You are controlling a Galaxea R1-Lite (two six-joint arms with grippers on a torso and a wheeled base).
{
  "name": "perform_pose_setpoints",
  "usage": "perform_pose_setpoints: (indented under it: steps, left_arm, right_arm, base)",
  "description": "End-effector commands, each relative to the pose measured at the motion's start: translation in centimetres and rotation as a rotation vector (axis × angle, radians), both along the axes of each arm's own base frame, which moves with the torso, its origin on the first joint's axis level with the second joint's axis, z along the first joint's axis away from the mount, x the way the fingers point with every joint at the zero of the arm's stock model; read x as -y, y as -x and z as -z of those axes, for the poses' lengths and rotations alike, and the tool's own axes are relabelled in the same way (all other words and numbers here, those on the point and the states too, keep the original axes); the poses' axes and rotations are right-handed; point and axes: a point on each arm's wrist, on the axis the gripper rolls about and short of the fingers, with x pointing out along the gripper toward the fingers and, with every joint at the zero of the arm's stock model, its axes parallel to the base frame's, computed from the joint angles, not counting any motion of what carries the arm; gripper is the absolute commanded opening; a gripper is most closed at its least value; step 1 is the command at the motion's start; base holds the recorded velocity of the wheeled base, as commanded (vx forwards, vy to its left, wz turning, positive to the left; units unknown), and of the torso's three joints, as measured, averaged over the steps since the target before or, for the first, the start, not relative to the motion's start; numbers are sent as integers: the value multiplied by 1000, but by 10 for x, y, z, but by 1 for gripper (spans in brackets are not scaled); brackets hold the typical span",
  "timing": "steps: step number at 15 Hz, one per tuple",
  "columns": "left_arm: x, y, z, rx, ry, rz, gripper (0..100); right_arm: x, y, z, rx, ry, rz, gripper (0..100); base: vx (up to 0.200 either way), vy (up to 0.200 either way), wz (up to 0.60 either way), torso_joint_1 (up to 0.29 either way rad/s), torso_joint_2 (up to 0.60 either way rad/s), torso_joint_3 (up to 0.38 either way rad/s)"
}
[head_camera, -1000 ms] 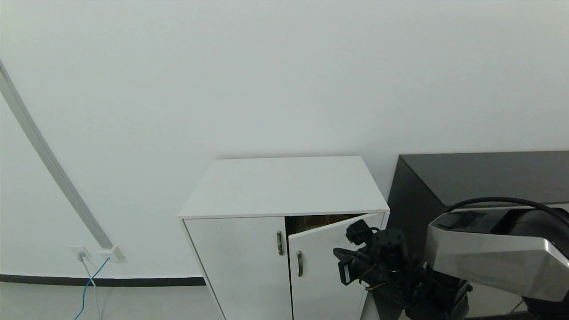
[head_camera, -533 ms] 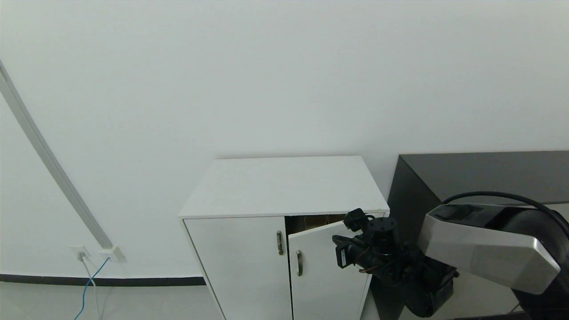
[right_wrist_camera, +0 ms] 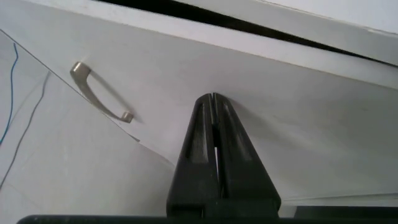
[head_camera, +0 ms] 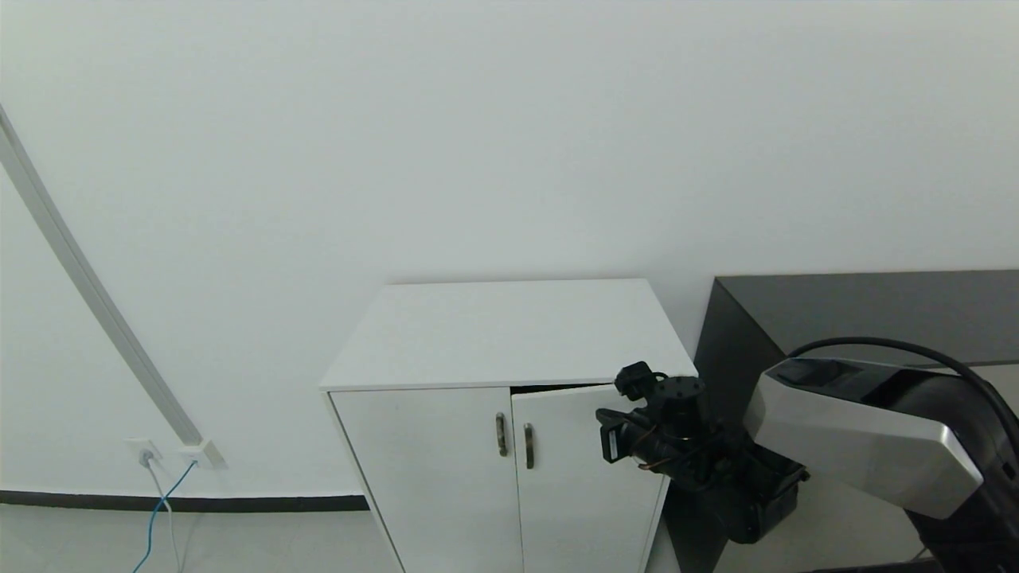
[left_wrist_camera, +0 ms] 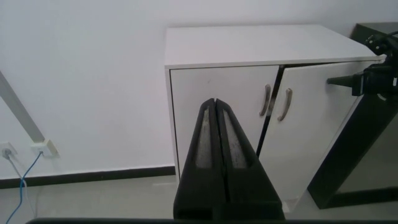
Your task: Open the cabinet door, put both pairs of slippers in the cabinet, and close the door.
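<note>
The right gripper (right_wrist_camera: 213,99), fingers pressed together, touches the right cabinet door (head_camera: 585,477), which is almost shut, with a thin dark gap on top. If the tip slips on the smooth door, the gap may not close. The left gripper (left_wrist_camera: 215,102) is pressed together too.

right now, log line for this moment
left gripper: shut, off cabinet | right gripper: shut, tip on right door | right door: slightly ajar
</note>
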Motion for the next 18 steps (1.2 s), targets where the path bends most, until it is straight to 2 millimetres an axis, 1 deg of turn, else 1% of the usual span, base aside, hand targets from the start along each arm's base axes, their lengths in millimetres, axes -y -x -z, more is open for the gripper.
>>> perform_pose_setpoints:
  steps: [1, 14, 18]
  left_arm:
    - [0, 0, 0, -1, 0, 0, 0]
    - [0, 0, 0, 1, 2, 0, 0]
    - [0, 0, 0, -1, 2, 0, 0]
  right_arm:
    - [2, -3, 1, 1, -1, 7, 0]
    - [8, -11, 1, 12, -7, 30, 0]
    - [8, -12, 0, 12, -7, 30, 0]
  base:
    - [0, 0, 0, 0, 0, 0]
    - [0, 0, 0, 0, 0, 0]
    - [0, 0, 0, 0, 0, 0]
